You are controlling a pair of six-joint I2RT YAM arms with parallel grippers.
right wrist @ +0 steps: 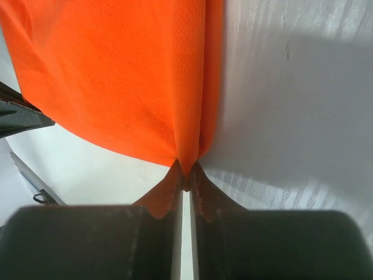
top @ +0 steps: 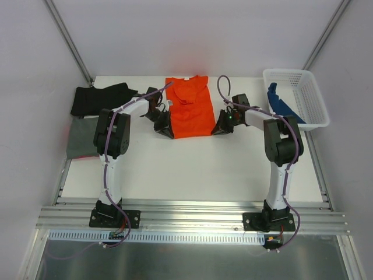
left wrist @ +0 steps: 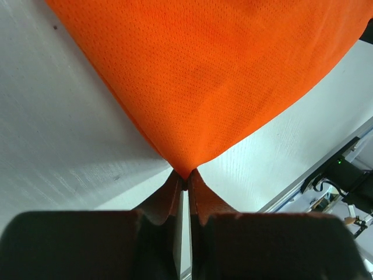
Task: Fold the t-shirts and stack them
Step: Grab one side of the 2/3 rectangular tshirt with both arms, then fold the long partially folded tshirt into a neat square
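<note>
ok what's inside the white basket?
A blue t-shirt, bunched along the basket's left wall as the overhead camera sees it, one end poking above the rim. The rest of the floor looks bare. Anything under the shirt is covered.

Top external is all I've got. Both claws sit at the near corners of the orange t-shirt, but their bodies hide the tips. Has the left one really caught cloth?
Observer: Yes. In the left wrist view the left claw is shut on a corner of the orange t-shirt, and the cloth is drawn to a point between the tips.
Operator: And the right one?
Observer: The right claw is shut on its corner too. There the shirt's side edge shows as a narrow doubled strip running down into the tips.
</note>
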